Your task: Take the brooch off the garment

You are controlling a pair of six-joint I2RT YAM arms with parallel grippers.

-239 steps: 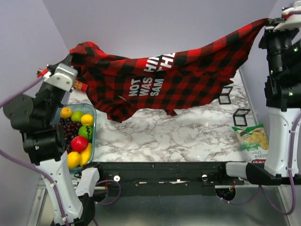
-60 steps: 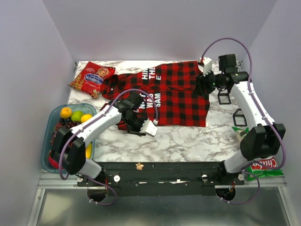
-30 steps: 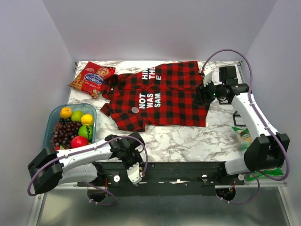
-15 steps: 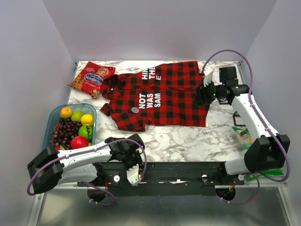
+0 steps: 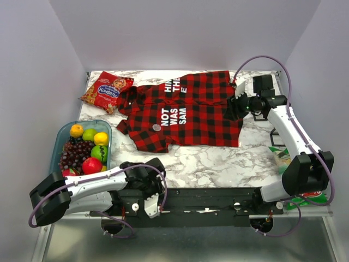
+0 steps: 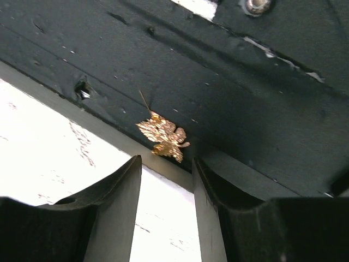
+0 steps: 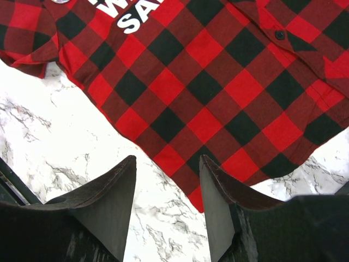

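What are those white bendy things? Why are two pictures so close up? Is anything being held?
They are two robot arms mounted at the front edge of a marble table. The big picture looks down from above. The close ones come from cameras on each wrist, so you see dark fingers. On the table lie a red-and-black checked shirt with a small silvery brooch, a red snack packet and a tub of fruit. The right gripper hovers open over the shirt's edge. The left gripper, open too, sits low by the black rail, above a gold leaf. Nothing is held.
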